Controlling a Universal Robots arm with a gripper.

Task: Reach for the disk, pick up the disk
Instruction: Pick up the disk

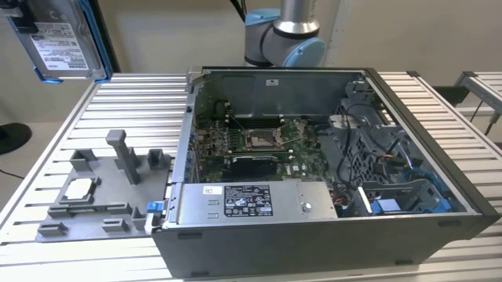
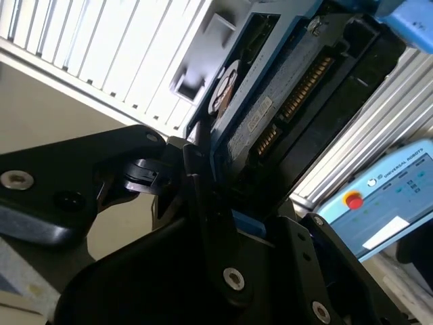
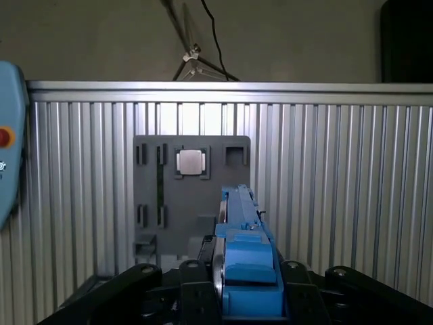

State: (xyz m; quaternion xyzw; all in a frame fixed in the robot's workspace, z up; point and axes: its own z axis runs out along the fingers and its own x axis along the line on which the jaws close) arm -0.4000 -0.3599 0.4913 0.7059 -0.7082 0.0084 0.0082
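Observation:
The disk (image 1: 63,38) hangs high in the air at the exterior view's left, well above the slatted table. It is a silver-grey drive with a white label and blue rails along its edges. A black part of my gripper (image 1: 19,17) shows at its upper end. In the first wrist view the disk (image 3: 243,250) is edge-on, blue rail toward the camera, clamped between the black fingers of my gripper (image 3: 247,288). The second wrist view shows the disk's circuit-board side (image 2: 284,101) and connector, with the gripper (image 2: 226,203) shut on it.
An open computer case (image 1: 439,202) with a motherboard fills the middle and the exterior view's right. A grey fixture plate (image 1: 102,202) with a small silver chip (image 1: 79,189) lies on the table below the disk. The arm's base (image 1: 283,35) stands behind the case. A blue pendant (image 2: 379,203) lies nearby.

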